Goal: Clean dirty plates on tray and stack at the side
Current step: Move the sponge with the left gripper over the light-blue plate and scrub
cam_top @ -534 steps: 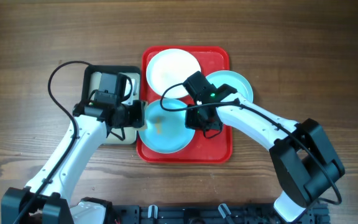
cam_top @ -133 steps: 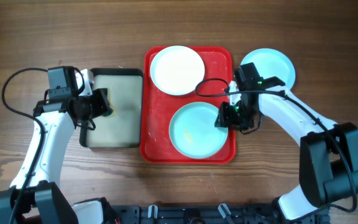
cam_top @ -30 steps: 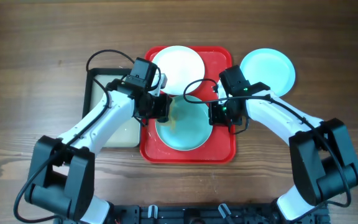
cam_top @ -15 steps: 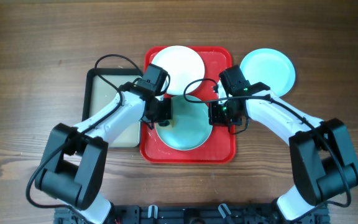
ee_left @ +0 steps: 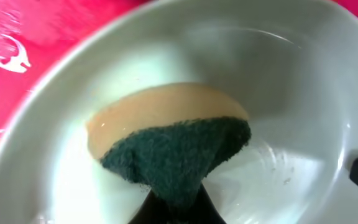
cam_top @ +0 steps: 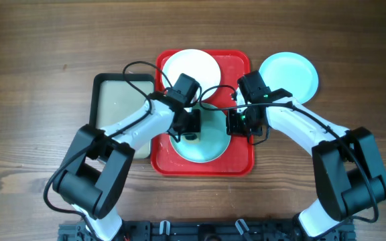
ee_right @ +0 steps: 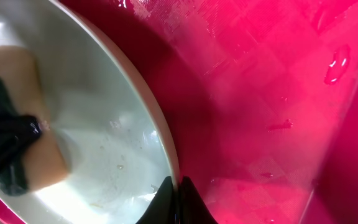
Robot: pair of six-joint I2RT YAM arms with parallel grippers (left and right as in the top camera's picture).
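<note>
A pale blue plate (cam_top: 206, 146) lies in the front half of the red tray (cam_top: 240, 67). A white plate (cam_top: 190, 72) lies at the tray's back. A second pale blue plate (cam_top: 288, 73) sits on the table to the tray's right. My left gripper (cam_top: 191, 127) is shut on a green and beige sponge (ee_left: 173, 146) and presses it onto the plate's inside (ee_left: 291, 93). My right gripper (cam_top: 237, 124) is shut on the plate's right rim (ee_right: 169, 158), with one finger on each side of it. The sponge (ee_right: 17, 81) also shows in the right wrist view.
A black-rimmed tray with a beige inside (cam_top: 116, 107) stands left of the red tray. The red tray floor (ee_right: 278, 93) is wet, with droplets. Both arms cross over the red tray from either side.
My left gripper has moved right with the sponge, from the plate's left edge to near its middle. The right gripper has also moved right, and the second pale blue plate has shifted off the tray onto the table.
</note>
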